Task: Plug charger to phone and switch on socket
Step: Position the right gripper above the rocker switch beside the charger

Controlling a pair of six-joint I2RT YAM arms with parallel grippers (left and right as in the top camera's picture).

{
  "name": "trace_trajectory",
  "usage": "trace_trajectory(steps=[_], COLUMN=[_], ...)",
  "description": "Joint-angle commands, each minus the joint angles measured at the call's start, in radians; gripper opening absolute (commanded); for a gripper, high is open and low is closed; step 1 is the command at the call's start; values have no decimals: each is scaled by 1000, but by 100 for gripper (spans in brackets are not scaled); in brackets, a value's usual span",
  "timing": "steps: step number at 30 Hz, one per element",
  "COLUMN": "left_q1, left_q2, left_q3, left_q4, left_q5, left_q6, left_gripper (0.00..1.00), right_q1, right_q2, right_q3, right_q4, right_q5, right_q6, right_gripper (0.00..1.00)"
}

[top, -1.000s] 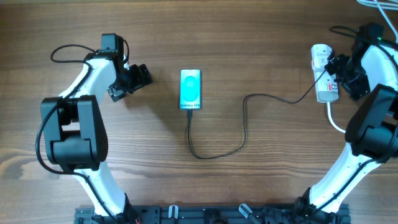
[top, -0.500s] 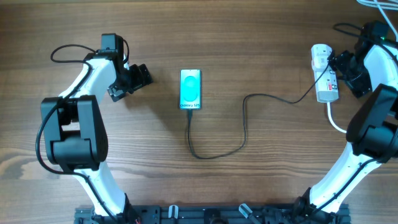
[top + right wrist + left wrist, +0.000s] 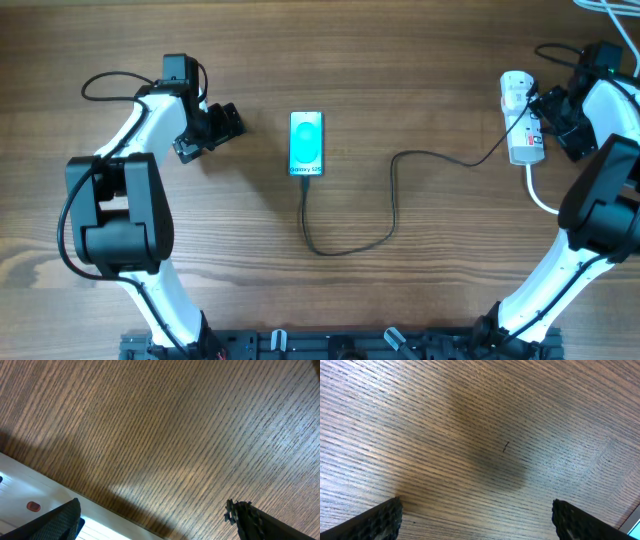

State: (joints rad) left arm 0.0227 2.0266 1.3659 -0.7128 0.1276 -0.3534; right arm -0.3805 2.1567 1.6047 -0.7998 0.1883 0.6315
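Observation:
The phone [image 3: 306, 144] lies face up mid-table, its cyan screen lit. The thin black charger [image 3: 392, 195] runs from the phone's near edge, loops toward me, and leads right to the white socket [image 3: 520, 128]. I cannot tell whether its tip is seated in the phone. My left gripper [image 3: 215, 133] hovers open left of the phone, with bare wood between its fingers [image 3: 380, 522]. My right gripper [image 3: 549, 113] stands open at the socket's right side. In the right wrist view the socket [image 3: 30, 492] with a red mark shows by the left finger [image 3: 57, 522].
A thick white cord [image 3: 538, 195] curves from the socket toward the front right. More white cables [image 3: 603, 8] cross the far right corner. A black rail [image 3: 330, 345] runs along the front edge, and both arm bases stand at the front.
My right gripper has barely moved. The left arm, phone and cable have not moved.

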Motion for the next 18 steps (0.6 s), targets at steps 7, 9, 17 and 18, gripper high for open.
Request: trace_trajectory(steps=[7,9,17,18], left_q1=[2,2,2,2], left_q2=[-17,-17,-17,-17], left_q3=[-11,-11,-11,-11], left_q4=[3,3,3,3], left_q5=[-6,-6,-6,-6], left_q6=[6,6,6,6], left_gripper=[100,100,100,100], right_q1=[7,7,9,9], right_q2=[30,30,30,30], right_q3=[-30,-30,-30,-30], right_q4=[-28,-35,-69,-71], right_q5=[-126,-138,-145,-145], right_q6=[-3,-4,-4,-4], right_gripper=[100,100,100,100])
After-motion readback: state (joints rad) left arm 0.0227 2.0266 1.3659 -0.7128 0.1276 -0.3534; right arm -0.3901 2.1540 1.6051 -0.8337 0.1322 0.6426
